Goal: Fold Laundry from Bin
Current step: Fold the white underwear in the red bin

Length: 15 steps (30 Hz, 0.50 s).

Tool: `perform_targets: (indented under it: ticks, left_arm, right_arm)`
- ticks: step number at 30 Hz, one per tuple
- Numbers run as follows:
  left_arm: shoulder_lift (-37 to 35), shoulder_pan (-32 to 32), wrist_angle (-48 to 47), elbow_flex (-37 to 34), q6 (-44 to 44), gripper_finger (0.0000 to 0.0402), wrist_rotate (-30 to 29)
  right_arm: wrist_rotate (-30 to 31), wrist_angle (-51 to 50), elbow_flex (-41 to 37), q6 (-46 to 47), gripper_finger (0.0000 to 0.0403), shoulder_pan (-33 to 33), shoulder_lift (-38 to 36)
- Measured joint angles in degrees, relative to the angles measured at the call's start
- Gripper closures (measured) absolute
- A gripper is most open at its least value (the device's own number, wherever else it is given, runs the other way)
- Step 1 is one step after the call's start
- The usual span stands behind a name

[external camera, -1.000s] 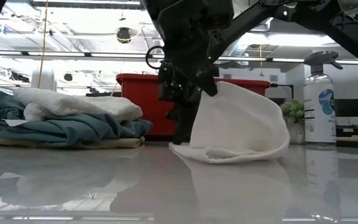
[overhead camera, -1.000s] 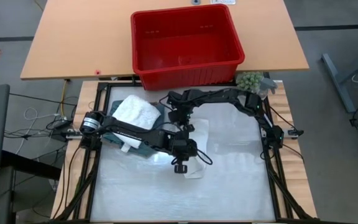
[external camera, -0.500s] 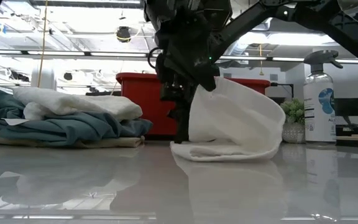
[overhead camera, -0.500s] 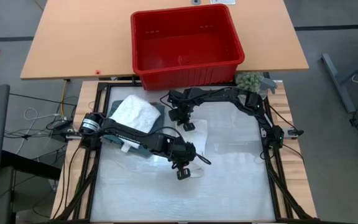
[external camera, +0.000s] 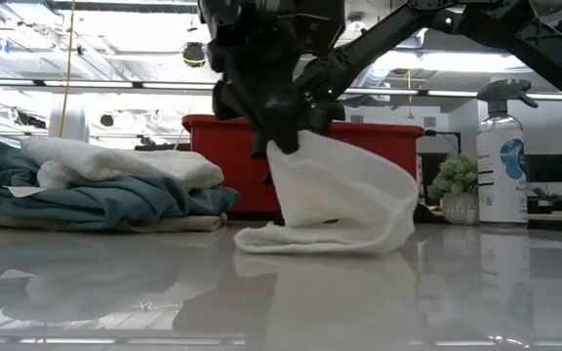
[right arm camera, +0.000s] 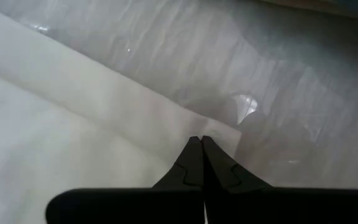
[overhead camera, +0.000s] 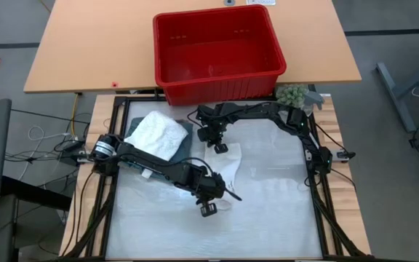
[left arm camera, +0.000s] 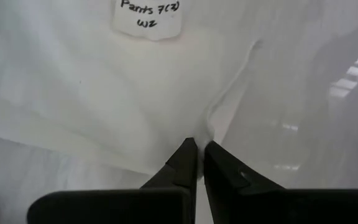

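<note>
Laundry is in two places on my screen. At the left of the high view I see a folded pile (overhead camera: 155,135) on the table (overhead camera: 268,218), with a white piece on top of a dark teal one; in the low view this pile (external camera: 96,190) sits at the left, with a beige layer under it. Moving to the centre, the white cloth (overhead camera: 224,171) is spread between my two grippers. The left gripper (overhead camera: 211,207) is at the lower centre of the high view and pinches the near edge of this cloth, fingers closed on it; its wrist view shows the fabric caught at the fingertips (left arm camera: 188,152) and a handwritten label (left arm camera: 148,17) above them. The right gripper (overhead camera: 219,144) is just above the centre, also closed, on the far edge of the same cloth. In the low view the cloth (external camera: 335,200) hangs from the grippers and its lower fold touches the table. At the upper centre stands the red bin (overhead camera: 219,52); to the right of it, a small green plant (overhead camera: 292,94).
</note>
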Motion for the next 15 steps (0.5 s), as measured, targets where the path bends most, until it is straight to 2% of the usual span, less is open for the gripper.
perform_targets:
  ticks: [15]
  left_arm:
    - [0.0,-0.67,-2.44,-2.32,-4.88,0.0395,0.81]
  right_arm:
    - [0.88,-1.9,0.0,-1.04,0.0389,0.0,0.0]
